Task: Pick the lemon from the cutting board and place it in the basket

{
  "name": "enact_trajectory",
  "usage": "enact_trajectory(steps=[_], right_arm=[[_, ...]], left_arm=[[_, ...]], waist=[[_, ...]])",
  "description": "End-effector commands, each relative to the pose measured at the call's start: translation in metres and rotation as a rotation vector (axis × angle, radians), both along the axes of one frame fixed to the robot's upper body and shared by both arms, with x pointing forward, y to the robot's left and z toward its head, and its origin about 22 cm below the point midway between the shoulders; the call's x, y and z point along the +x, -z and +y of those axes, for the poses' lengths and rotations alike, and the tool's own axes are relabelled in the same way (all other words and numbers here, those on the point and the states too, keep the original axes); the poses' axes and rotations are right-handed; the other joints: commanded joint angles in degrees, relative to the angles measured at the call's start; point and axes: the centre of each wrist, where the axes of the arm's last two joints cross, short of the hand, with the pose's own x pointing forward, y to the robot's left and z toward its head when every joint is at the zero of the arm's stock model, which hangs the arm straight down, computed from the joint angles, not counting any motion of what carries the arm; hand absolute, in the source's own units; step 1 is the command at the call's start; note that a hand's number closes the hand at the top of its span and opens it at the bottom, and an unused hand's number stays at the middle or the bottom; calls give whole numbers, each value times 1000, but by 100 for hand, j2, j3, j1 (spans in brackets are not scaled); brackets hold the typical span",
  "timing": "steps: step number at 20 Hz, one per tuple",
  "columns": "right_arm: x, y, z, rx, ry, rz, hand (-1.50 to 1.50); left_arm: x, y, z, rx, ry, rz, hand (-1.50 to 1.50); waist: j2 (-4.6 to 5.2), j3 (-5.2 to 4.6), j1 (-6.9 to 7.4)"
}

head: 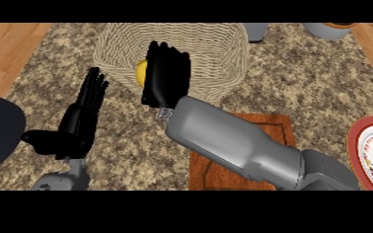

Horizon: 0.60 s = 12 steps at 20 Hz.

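My right robot hand (166,76) hangs over the near part of the basket (218,44), with the lemon (142,72) at its left side, inside the basket's rim. The basket stands on the table (306,79), stretching away behind and to both sides of that hand. Nearer to me and to its right lies the cutting board (273,123), under my forearm. My left robot hand (76,123) rests to its left, beside the basket. Far right sits a plate (362,143).
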Motion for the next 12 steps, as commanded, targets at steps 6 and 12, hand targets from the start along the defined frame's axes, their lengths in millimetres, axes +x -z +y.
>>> enact_trajectory(steps=[6,12], right_arm=[[13,44,-18,81,167,83,150],[9,50,-20,135,173,103,150]], left_arm=[[-4,10,10,5,-7,8,0],[-13,8,1,1,-11,-5,0]], waist=[[62,-5,-62],[35,-3,-69]])
